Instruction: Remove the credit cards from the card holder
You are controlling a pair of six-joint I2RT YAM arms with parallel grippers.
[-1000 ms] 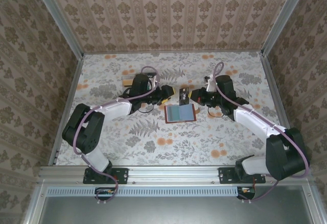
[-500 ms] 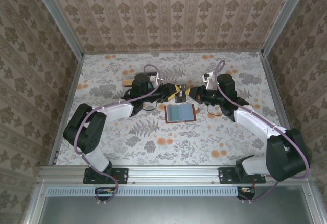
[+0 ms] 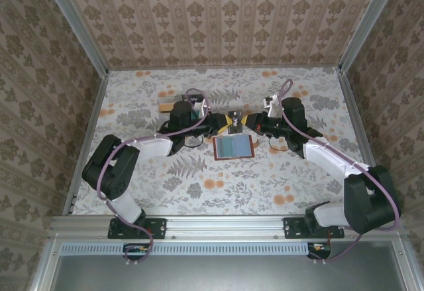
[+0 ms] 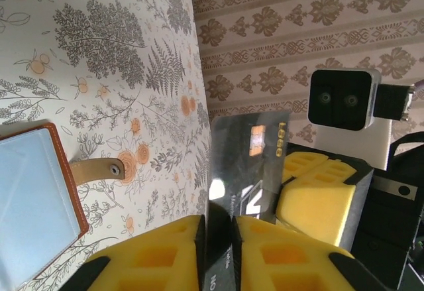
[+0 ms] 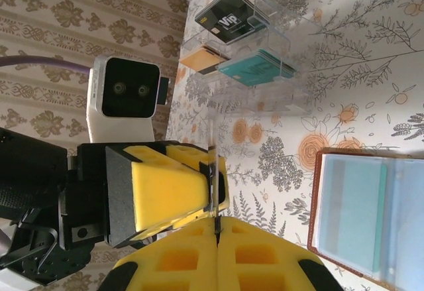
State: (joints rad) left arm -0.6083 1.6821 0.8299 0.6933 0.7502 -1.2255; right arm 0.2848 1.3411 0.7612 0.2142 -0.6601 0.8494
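1. The left gripper [image 4: 218, 234] is closing its yellow pads on one end of a dark credit card [image 4: 248, 165], and the card is rising straight out of the jaws.
2. The right gripper [image 5: 216, 241] is pinching that same card from the opposite end. In its wrist view the card is showing edge-on as a thin line running from its closed jaws into the left gripper's pads.
3. From above, the two grippers are meeting nose to nose, with the card bridging the jaws clear of the table [image 3: 165, 185].
4. The card holder [image 3: 233, 147] is lying open and flat just on the near side of both sets of jaws, touching neither. Its blue-grey inside is facing up, and its clasp tab [image 4: 93, 170] is sticking out toward the held card.
5. The held card is showing a gold chip [image 4: 257, 140] with gold characters beside it, too blurred to read.
6. Beyond the left jaws, a clear tray [image 5: 286, 93] is holding a black card [image 5: 232, 18] reading "VIP", an orange card [image 5: 205, 58] and a teal card [image 5: 255, 69].
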